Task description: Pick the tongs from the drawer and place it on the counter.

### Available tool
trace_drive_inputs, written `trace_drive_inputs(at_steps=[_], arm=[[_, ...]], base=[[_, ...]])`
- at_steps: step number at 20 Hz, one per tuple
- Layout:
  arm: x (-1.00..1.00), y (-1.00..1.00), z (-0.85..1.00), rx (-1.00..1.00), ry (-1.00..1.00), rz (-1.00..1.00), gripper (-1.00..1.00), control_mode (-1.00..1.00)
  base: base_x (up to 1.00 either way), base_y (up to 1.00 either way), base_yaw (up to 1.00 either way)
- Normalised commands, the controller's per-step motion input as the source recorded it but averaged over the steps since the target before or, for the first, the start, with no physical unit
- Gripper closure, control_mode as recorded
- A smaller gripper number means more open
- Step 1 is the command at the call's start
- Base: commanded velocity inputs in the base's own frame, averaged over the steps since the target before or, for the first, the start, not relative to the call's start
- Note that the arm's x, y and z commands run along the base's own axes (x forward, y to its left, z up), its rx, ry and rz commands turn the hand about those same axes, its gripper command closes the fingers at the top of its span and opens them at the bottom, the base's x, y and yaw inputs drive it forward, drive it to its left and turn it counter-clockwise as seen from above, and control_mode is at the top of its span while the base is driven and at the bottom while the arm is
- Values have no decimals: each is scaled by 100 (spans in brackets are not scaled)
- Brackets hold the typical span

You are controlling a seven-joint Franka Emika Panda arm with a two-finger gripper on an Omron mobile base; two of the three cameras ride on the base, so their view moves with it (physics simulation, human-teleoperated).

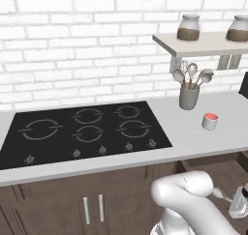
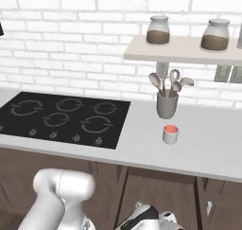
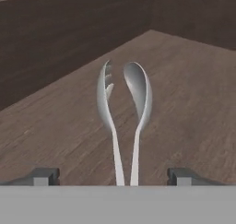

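Here your gripper (image 3: pixel 112 176) is spread wide, fingertips (image 3: pixel 45 176) either side of the tongs (image 3: pixel 123 112), not touching them; the tongs lie on the drawer (image 3: pixel 55 126) floor; their handle end is cut off below.

We see the drawer (image 3: pixel 55 117) floor bare on both sides of the tongs (image 3: pixel 123 108), with the claw (image 3: pixel 113 176) fingers standing wide apart either side of their stems. Dark drawer walls close in beyond the tongs' tips. On the desk (image 1: pixel 193 137), a cooktop (image 1: pixel 82 130), a grey cup (image 1: pixel 189 97) and a small red-topped cup (image 1: pixel 209 121) take up room; the front strip is open.
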Motion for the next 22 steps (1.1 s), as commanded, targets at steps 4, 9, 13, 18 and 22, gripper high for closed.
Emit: trace_drive_inputs(at_steps=[4, 9, 13, 18, 22], arm=[[0, -16, -57, -5, 36, 0, 100, -100], [-29, -29, -53, -2, 17, 1, 100, -100], [-74, -39, -16, 0, -18, 5, 100, -100], [-81, -17, 60, 0, -23, -1, 100, -100], [-28, 27, 100, 0, -17, -1, 100, -100]], base=[[0, 0, 0], [0, 0, 0], [0, 0, 0], [0, 0, 0], [0, 0, 0]])
